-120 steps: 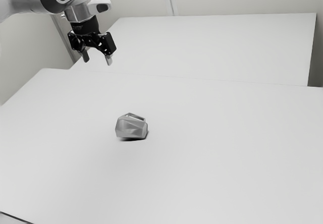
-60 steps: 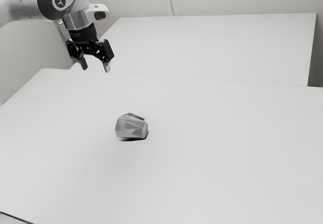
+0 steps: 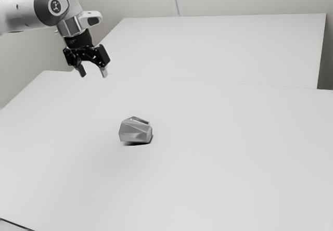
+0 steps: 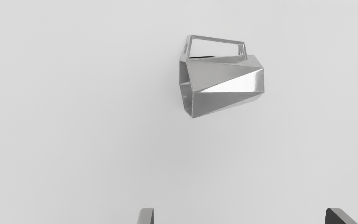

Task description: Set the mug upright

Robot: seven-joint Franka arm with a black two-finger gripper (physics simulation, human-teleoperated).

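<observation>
In the exterior view my gripper (image 3: 93, 72) hangs in the air above the table, up and to the exterior view's left of the mug (image 3: 136, 131). Its fingers stand wide apart with nothing between them. The grey, faceted mug lies on its side on the table. From the wrist view, the mug (image 4: 225, 81) shows its open mouth at one end and its angular handle along one side. The open gripper (image 4: 239, 216) is apart from it, and both fingertips show.
A wide, pale table (image 3: 218, 163) carries the mug. Behind it stands another light surface (image 3: 223, 49), with walls beyond. A dark edge line runs across the exterior view's lower left corner.
My hand has moved toward the exterior view's left and somewhat lower, tilting a little, with its fingers still apart. The mug has stayed where it was.
</observation>
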